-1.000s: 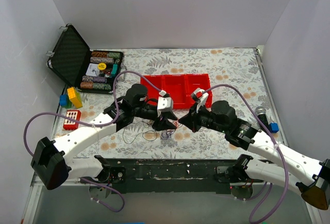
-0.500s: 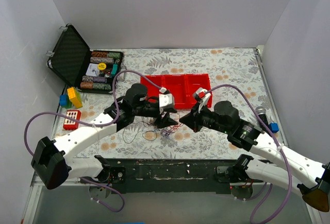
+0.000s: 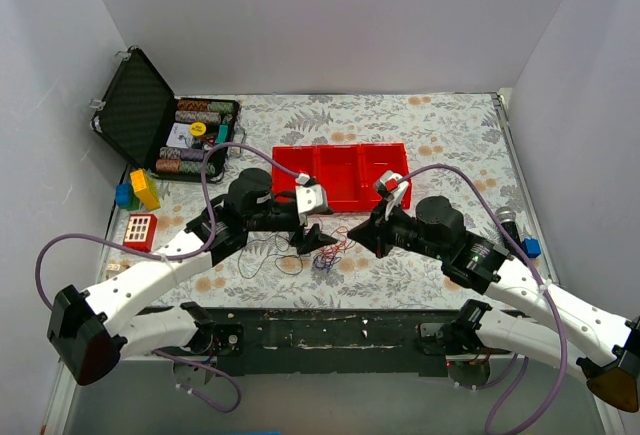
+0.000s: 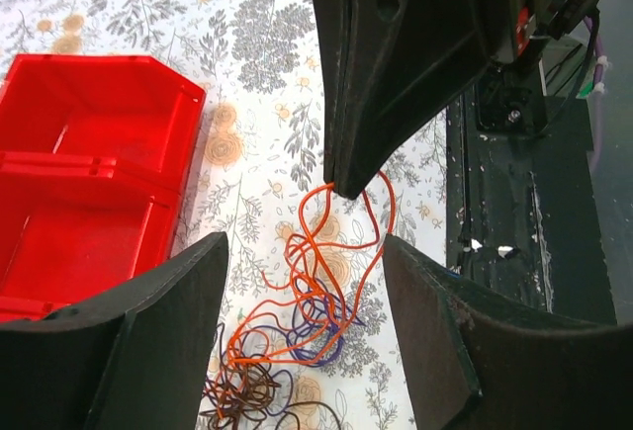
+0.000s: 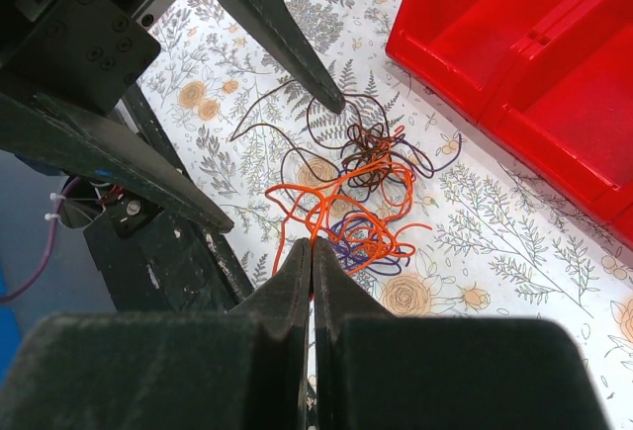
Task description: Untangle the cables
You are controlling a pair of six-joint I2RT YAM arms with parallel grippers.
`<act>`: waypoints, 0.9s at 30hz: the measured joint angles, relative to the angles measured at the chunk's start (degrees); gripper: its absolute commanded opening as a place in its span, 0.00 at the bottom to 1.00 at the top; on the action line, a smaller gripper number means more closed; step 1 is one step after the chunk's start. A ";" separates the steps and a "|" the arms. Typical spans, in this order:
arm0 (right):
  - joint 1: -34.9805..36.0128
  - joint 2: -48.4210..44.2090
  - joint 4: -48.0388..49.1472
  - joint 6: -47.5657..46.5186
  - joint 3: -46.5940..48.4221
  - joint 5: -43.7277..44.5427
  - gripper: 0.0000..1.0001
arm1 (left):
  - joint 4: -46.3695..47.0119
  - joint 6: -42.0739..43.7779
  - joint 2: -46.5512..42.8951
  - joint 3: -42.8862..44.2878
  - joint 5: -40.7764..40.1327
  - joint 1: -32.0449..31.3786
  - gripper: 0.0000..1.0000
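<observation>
The cables point(image 3: 322, 255) lie as a small clump of orange, purple and brown wires on the flowered table between my two grippers. My right gripper point(image 5: 312, 244) is shut on an orange wire point(image 5: 331, 208), which rises from the clump to its tips; it also shows in the left wrist view point(image 4: 341, 189). My left gripper point(image 4: 302, 252) is open and empty, its jaws spread wide above the clump point(image 4: 297, 331). In the top view the left gripper point(image 3: 316, 238) is just left of the right gripper point(image 3: 352, 238). Brown loops point(image 5: 371, 143) trail off to the left.
A red tray point(image 3: 340, 151) with three compartments stands just behind the grippers. An open black case point(image 3: 140, 115) of poker chips is at the back left, toy bricks point(image 3: 141, 189) in front of it. A small blue object point(image 3: 531, 247) lies at the right edge.
My left arm has drawn back to the left, so its gripper sits a little farther from the right one. The right gripper has hardly moved and keeps the orange wire.
</observation>
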 measured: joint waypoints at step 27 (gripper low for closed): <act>0.00 -2.58 0.44 -0.26 -1.81 2.25 0.78 | -3.67 -1.40 5.40 8.92 -5.86 0.00 0.00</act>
